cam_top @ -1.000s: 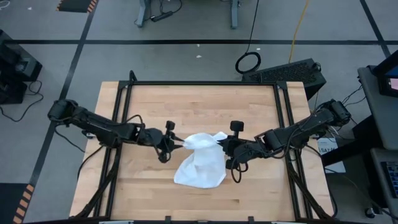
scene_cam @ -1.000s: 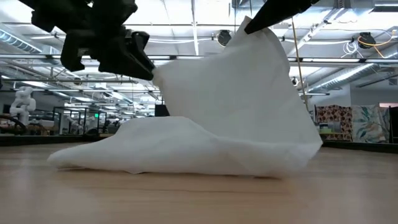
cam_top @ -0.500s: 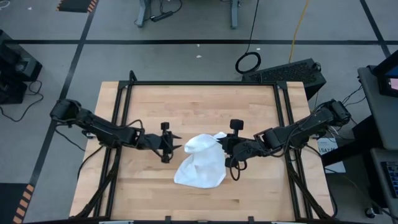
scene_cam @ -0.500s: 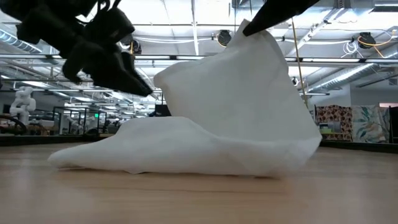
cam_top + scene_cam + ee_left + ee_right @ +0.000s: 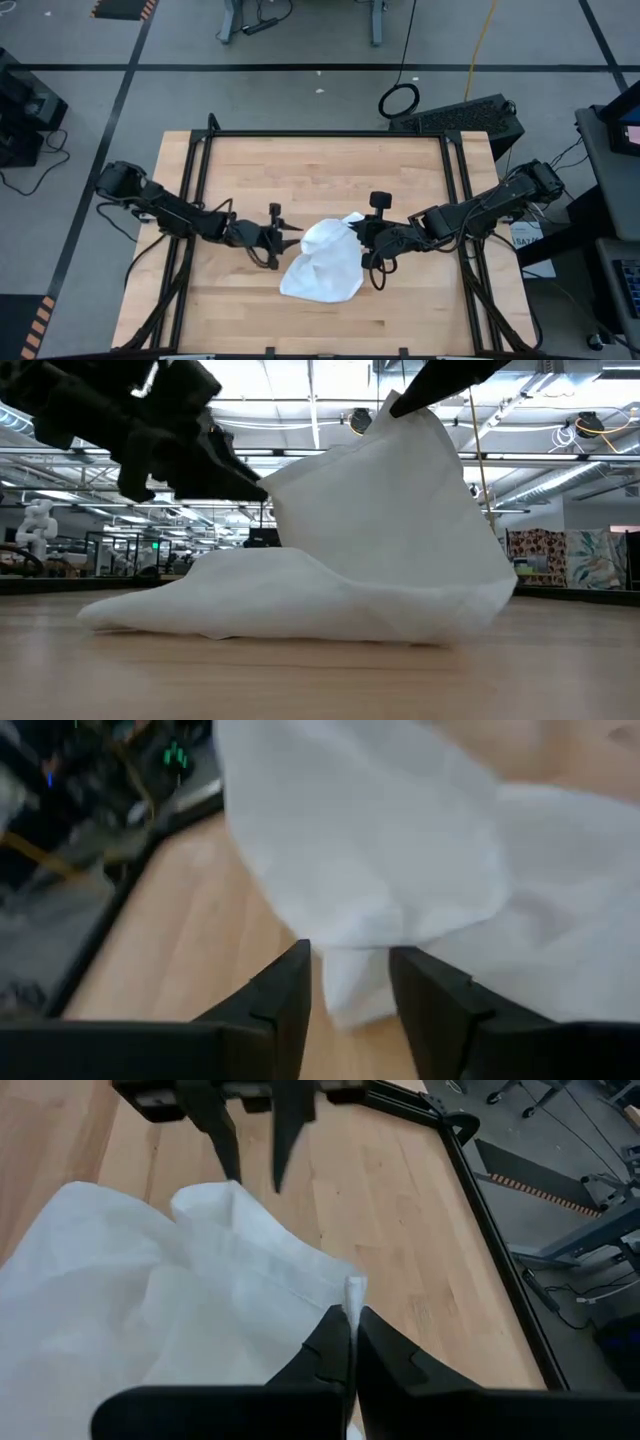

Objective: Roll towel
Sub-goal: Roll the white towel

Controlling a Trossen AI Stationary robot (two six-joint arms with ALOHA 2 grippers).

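The white towel (image 5: 322, 265) lies crumpled on the wooden table (image 5: 330, 165), a little right of centre. Its near part rests flat on the wood, and its far right corner is held up like a tent (image 5: 400, 510). My right gripper (image 5: 353, 232) is shut on that raised corner. My left gripper (image 5: 297, 238) is open at the towel's raised left fold (image 5: 275, 485). In the left wrist view a lobe of cloth (image 5: 350, 975) shows between its two fingertips. My right gripper pinches the towel's raised corner (image 5: 354, 1292) between its two fingers, coming slanting down from the table's right. The cloth hangs below it, and the lower part (image 5: 250, 610) lies on the table. My left gripper has a cloth fold between its open fingers; I cannot tell whether they touch it.
Black frame rails run along the table's left (image 5: 192, 200) and right (image 5: 462, 200) sides under the arms. Bare wood lies on the far half of the table and along its near edge (image 5: 330, 335).
My left gripper has sunk a little, tipped its fingers upward, and come in toward the towel's raised left fold after drawing slightly back. The raised left fold has shifted a little toward the right. The held right corner has stayed where it was.
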